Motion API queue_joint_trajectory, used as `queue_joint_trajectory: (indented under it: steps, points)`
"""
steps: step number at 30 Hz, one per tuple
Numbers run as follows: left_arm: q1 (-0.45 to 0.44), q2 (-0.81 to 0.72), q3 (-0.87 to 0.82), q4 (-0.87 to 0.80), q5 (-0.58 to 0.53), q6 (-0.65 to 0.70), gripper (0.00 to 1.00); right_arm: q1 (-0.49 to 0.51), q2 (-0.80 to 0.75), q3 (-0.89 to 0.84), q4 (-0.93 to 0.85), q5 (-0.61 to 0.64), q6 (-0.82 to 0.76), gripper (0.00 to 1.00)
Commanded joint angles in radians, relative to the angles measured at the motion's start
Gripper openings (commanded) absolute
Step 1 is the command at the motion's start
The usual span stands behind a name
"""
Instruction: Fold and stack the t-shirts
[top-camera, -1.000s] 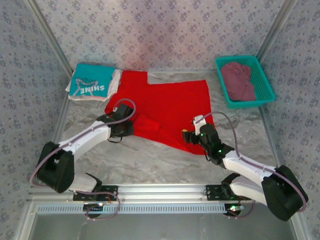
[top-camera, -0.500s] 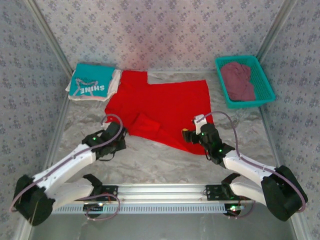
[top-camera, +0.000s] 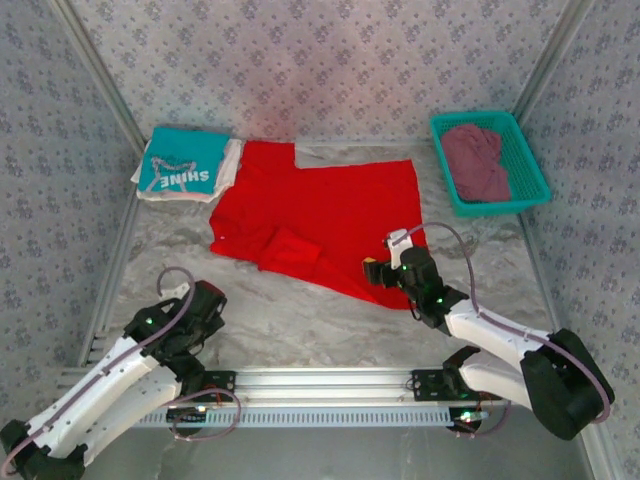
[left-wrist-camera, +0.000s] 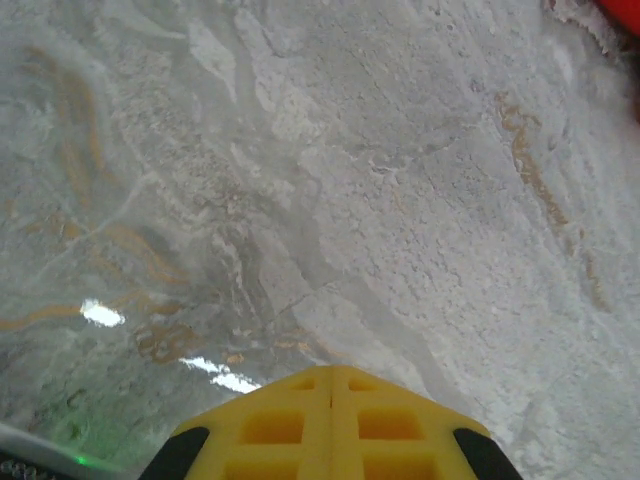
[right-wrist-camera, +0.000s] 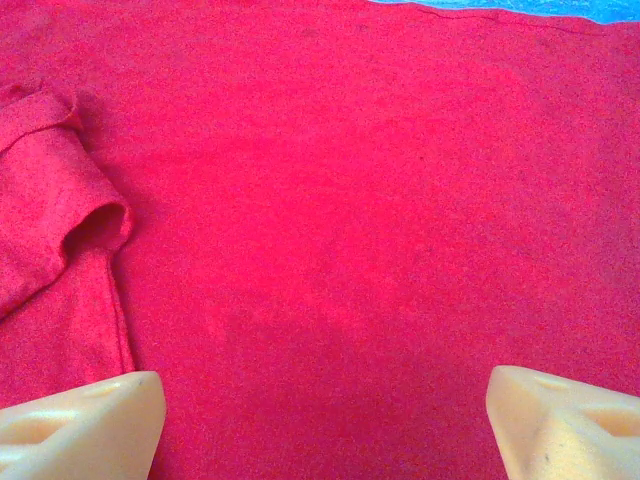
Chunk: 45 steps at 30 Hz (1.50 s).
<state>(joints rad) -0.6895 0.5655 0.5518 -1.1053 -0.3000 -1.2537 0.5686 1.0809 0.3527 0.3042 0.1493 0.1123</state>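
One bright red cloth t-shirt (top-camera: 330, 215) flat, one teal shirt (top-camera: 180, 165) atop one white shirt (top-camera: 231, 162), one maroon shirt (top-camera: 475, 160) in teal basket (top-camera: 500, 204). Left claw (left-wrist-camera: 332, 385) shut, right claw (right-wrist-camera: 320, 410) gaping.

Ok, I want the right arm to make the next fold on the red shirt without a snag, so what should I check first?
1. Right gripper open over the red t-shirt: ok.
2. Left gripper shut, over bare table, off the cloth: ok.
3. Near sleeve folded onto the body: ok.
4. Other sleeve folded in: cannot tell.
5. Teal t-shirt folded at far left, ready to stack on: ok.
6. All shirts folded: not ok, the maroon t-shirt lies bunched in the basket.
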Motion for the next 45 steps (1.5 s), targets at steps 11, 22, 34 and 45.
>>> queue_joint_trajectory:
  steps: [11, 22, 34, 45]
  points:
    - [-0.003, 0.258, 0.193, 0.066, 0.032, 0.153, 0.0, -0.009, -0.029, 0.022, -0.015, 0.013, 0.009, 0.86]
    - [-0.033, 1.058, 0.682, 0.307, -0.028, 0.718, 0.42, -0.017, -0.068, 0.008, -0.03, 0.024, 0.011, 0.86]
    - [0.051, 1.184, 0.64, 0.413, 0.001, 0.775, 0.43, -0.026, -0.078, 0.002, -0.032, 0.02, 0.015, 0.87]
    - [0.065, 1.2, 0.535, 0.48, 0.031, 0.743, 0.41, -0.035, -0.082, 0.002, -0.036, 0.009, 0.021, 0.87]
